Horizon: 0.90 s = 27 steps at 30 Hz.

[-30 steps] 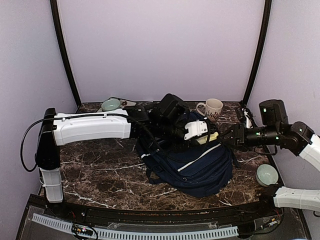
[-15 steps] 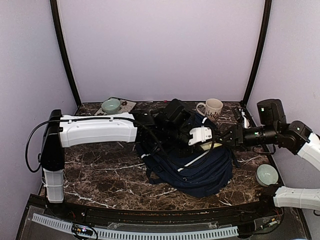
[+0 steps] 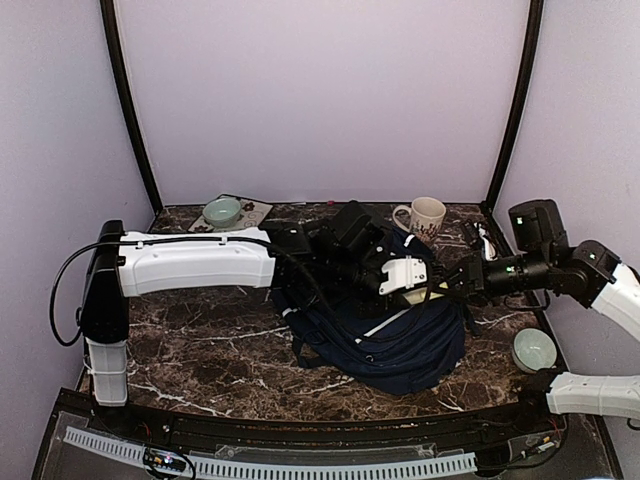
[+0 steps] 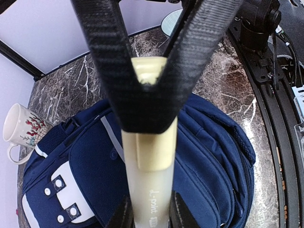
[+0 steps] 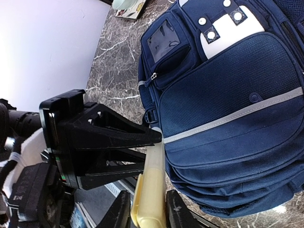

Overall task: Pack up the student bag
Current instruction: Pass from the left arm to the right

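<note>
Left hand [image 4: 150, 214] and right hand [image 5: 145, 211] both grip the cream marker [image 4: 151, 156] over the student bag [image 5: 228, 95]; mid-handover we reckon, one releases next.

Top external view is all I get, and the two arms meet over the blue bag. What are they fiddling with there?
Observer: A pale yellow marker. The wrist views show the left gripper and the right gripper each shut on one end.
Visitor: Which one has the lid end?
Observer: The right gripper holds the cap, clip and all. The left has the bare barrel.
Visitor: And the bag, is it lying face up?
Observer: Yes. The right wrist view shows the front of the student bag: a white patch with studs, next to a mesh pocket.
</note>
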Each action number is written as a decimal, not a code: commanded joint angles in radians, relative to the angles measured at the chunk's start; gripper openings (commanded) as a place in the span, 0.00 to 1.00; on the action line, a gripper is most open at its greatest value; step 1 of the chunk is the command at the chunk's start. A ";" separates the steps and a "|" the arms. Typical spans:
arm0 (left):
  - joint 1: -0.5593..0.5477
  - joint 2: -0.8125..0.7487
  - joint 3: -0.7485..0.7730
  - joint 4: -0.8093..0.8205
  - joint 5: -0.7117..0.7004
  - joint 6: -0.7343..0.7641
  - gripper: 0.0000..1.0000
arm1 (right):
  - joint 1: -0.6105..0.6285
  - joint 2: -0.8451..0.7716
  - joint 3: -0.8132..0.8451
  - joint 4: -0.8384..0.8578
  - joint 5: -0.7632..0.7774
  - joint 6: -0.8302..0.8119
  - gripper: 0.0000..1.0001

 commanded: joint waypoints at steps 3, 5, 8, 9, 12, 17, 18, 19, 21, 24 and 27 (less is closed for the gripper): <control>-0.015 -0.014 0.024 -0.011 -0.001 0.014 0.00 | -0.005 -0.007 -0.018 -0.001 -0.042 -0.001 0.14; -0.021 -0.018 0.024 -0.007 -0.011 0.017 0.00 | -0.004 -0.007 -0.017 -0.007 -0.044 -0.003 0.09; -0.030 -0.026 0.017 0.000 -0.040 0.026 0.06 | -0.005 -0.008 -0.009 -0.015 -0.031 -0.002 0.05; -0.034 -0.030 0.009 0.009 -0.050 0.023 0.13 | -0.005 -0.007 -0.006 -0.019 -0.022 -0.001 0.05; -0.051 -0.071 -0.067 0.079 -0.055 0.011 0.50 | -0.005 -0.004 0.016 -0.044 0.035 0.008 0.06; -0.051 -0.140 -0.167 0.214 -0.102 -0.168 0.79 | -0.005 -0.001 0.070 -0.129 0.220 0.027 0.05; -0.051 -0.139 -0.163 0.194 -0.076 -0.181 0.85 | -0.005 -0.002 0.080 -0.146 0.248 0.030 0.05; -0.051 -0.138 -0.161 0.178 -0.050 -0.195 0.90 | -0.005 -0.007 0.087 -0.156 0.275 0.035 0.05; -0.051 -0.133 -0.160 0.155 -0.040 -0.227 0.92 | -0.005 -0.020 0.098 -0.171 0.328 0.048 0.05; -0.051 -0.116 -0.177 0.142 -0.110 -0.276 0.89 | -0.005 -0.048 0.111 -0.200 0.407 0.077 0.05; -0.051 -0.089 -0.180 0.122 -0.150 -0.279 0.82 | -0.005 -0.082 0.122 -0.223 0.468 0.112 0.05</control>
